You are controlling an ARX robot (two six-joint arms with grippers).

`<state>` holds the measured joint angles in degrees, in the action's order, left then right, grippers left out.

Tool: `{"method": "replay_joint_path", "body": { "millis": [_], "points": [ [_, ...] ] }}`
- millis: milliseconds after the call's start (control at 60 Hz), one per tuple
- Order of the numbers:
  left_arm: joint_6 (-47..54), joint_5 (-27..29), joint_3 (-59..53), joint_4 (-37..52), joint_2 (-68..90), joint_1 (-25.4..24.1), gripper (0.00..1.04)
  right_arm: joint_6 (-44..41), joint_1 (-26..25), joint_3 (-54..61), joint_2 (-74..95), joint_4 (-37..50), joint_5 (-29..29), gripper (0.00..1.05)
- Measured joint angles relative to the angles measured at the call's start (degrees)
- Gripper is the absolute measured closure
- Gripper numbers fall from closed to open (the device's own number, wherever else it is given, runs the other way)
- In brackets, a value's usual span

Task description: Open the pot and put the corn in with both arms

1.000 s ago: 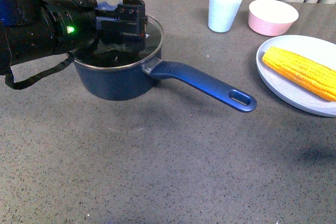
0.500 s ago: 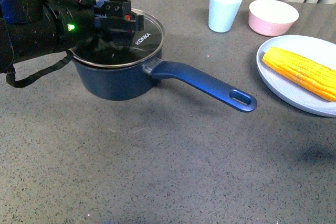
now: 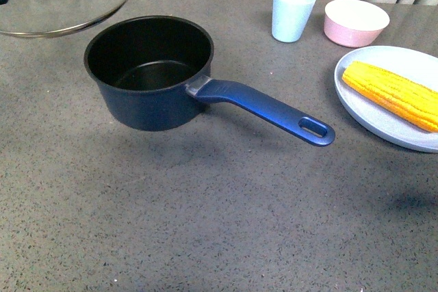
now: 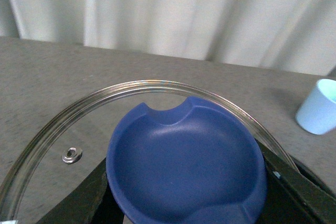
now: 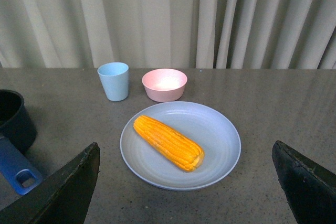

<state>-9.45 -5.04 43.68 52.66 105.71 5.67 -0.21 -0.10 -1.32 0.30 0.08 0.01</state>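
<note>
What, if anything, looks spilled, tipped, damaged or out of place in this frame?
Nothing stands out. The pot stands upright, open and empty; the left gripper holds its glass lid in the air beside it, slightly tilted. The corn lies whole on the plate, and the cup and pink bowl are upright. No spills show.

Grey speckled tabletop (image 3: 205,230), four things sitting on it. The navy saucepan (image 3: 152,111) stands uncovered toward the far left, its long handle (image 3: 270,109) angling out to the right. At the back, a pale blue cup (image 3: 293,13) near a pink bowl (image 3: 355,22). At the right edge, a pale blue plate (image 3: 381,122), partly out of frame.
</note>
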Motion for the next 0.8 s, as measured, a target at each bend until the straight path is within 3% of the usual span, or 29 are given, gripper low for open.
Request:
{"method": "replay_joint_path", "body": {
  "millis": [133,350,800],
  "points": [
    [-1.4,0.6,-0.7,2.6,3.0,-5.7,0.48,0.0,0.0,0.0,0.0,0.0,0.0,0.09],
    [-3.6,1.2,-0.7,7.0,10.0,-10.2,0.48,0.0,0.0,0.0,0.0,0.0,0.0,0.09],
    [-4.5,1.6,-0.2,17.3,21.9,-10.9,0.48,0.0,0.0,0.0,0.0,0.0,0.0,0.09]
  ]
}}
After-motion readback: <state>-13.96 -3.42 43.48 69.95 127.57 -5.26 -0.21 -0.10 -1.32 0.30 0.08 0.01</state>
